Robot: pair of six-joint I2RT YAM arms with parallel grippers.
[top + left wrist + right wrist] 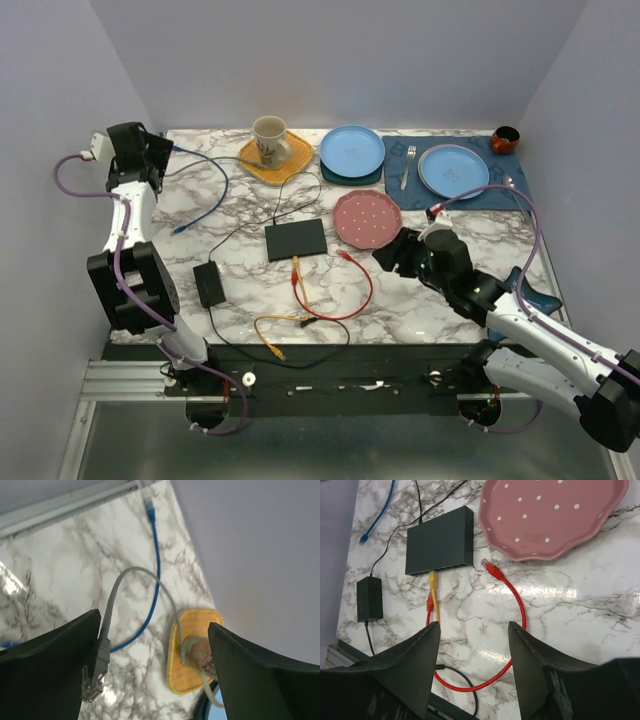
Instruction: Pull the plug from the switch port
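Observation:
The flat black switch (296, 239) lies mid-table; it also shows in the right wrist view (440, 540). A yellow plug (433, 577) sits in a port on its near edge, and its yellow cable (297, 280) runs toward me. A loose red plug (492, 569) lies just off the same edge. My right gripper (390, 252) is open and empty, raised beside the red cable loop (522, 625), right of the switch (475, 627). My left gripper (168, 155) is raised at the far left, jaws wide open (154, 620). A grey plug (95, 672) hangs against its left finger.
A pink dotted plate (367, 219) lies right of the switch. A small black power brick (209, 283) lies to its left. A mug (270, 140) on a yellow mat, blue plates (352, 150), a blue cable (205, 205) and an orange cup (270, 330) are also on the table.

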